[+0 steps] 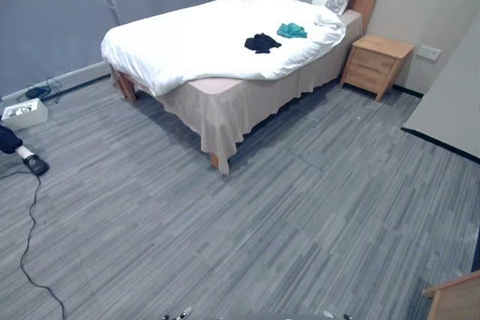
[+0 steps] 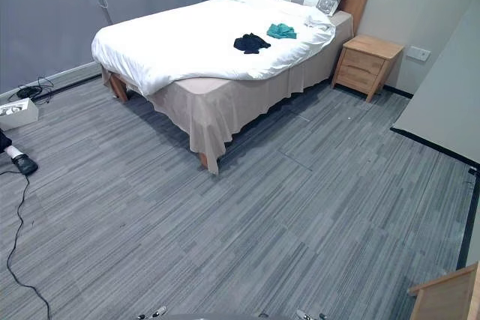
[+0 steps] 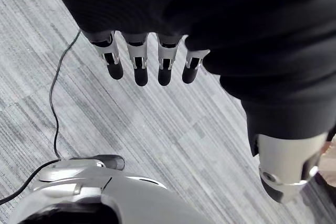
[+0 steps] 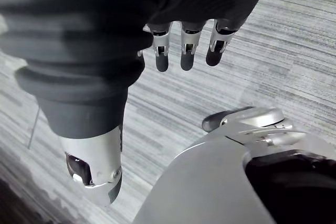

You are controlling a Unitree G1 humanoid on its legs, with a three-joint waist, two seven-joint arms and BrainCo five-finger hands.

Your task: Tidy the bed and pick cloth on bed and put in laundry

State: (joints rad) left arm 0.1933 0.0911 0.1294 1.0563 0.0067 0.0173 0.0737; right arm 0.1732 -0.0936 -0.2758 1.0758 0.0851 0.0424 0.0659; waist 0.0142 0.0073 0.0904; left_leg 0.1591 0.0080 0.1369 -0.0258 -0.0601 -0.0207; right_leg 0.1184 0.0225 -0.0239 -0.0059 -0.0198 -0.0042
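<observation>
While the fingers of the left hand (image 3: 137, 65) and right hand (image 4: 187, 52) hang straight and slightly spread above the floor (image 3: 173, 124), holding nothing, the black cloth (image 1: 262, 43) and teal cloth (image 1: 292, 31) lie crumpled on the bed (image 1: 180, 43), well apart from both hands. Both cloths look light, soft and limp, so a pinch on a raised middle fold should lift each.

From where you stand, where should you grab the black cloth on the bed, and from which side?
Pinch the black cloth at its raised, crumpled middle, from above. It lies in a loose heap on the white duvet, nearer the nightstand side, so probably come in from there.
</observation>
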